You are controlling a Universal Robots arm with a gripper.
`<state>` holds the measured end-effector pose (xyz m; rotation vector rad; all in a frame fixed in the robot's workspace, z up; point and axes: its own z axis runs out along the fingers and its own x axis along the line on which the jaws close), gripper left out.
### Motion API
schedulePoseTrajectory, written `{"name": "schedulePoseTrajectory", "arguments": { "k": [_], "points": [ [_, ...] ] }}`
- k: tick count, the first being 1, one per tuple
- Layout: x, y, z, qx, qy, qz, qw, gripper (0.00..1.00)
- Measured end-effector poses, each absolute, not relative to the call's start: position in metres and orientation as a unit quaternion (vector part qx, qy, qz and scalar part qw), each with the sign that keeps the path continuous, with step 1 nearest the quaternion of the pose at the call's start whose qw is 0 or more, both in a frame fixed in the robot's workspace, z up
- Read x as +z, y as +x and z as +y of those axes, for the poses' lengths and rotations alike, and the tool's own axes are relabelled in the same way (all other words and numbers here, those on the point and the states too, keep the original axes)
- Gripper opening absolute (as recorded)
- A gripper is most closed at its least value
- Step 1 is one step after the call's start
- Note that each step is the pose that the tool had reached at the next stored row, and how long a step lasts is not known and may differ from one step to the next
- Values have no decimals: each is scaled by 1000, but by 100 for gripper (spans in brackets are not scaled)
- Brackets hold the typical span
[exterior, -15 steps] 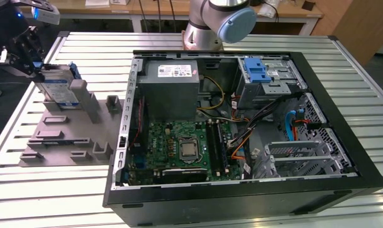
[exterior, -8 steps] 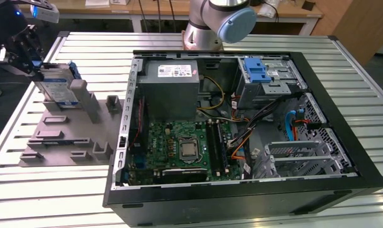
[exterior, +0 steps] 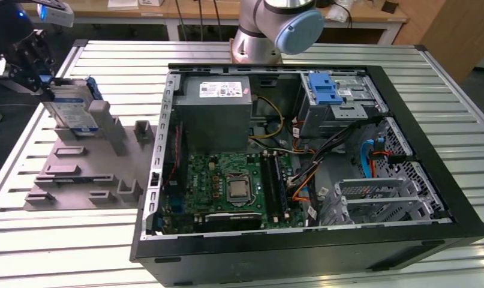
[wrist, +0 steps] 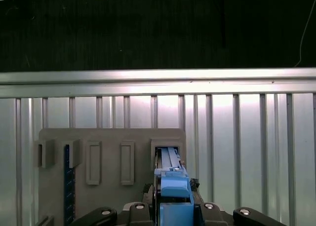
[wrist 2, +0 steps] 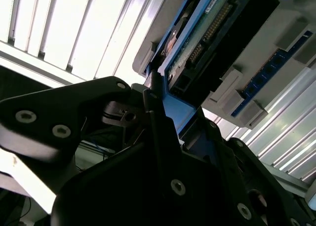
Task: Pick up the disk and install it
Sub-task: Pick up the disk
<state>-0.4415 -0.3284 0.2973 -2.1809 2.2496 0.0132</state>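
Observation:
The disk (exterior: 72, 108) stands on edge in a slot of the grey holder block (exterior: 81, 177) at the exterior view's left. It is silver with a white and dark-blue label and a blue frame. My gripper (exterior: 40, 79) sits at its upper edge, its fingers closed on either side of the blue frame. In the first wrist view the disk (wrist: 172, 186) points edge-on into the holder's slot (wrist: 168, 149). In the second wrist view a black finger (wrist 2: 153, 112) presses against the disk's blue frame (wrist 2: 180, 110), with the connector end (wrist 2: 212, 23) beyond.
An open black computer case (exterior: 433, 198) lies on the slatted metal table (exterior: 81, 252). Inside are a grey power supply (exterior: 216, 114), the green motherboard (exterior: 230, 183), loose cables, and a silver drive cage with a blue latch (exterior: 330, 90). The arm's base (exterior: 265, 30) stands behind the case.

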Motion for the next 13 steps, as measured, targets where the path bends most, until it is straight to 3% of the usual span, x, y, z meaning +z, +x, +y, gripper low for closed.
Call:
{"name": "schedulePoseTrajectory", "arguments": {
  "k": [13],
  "points": [
    [300, -442, -328, 4, -696, 718, 4, 36]
  ]
}}
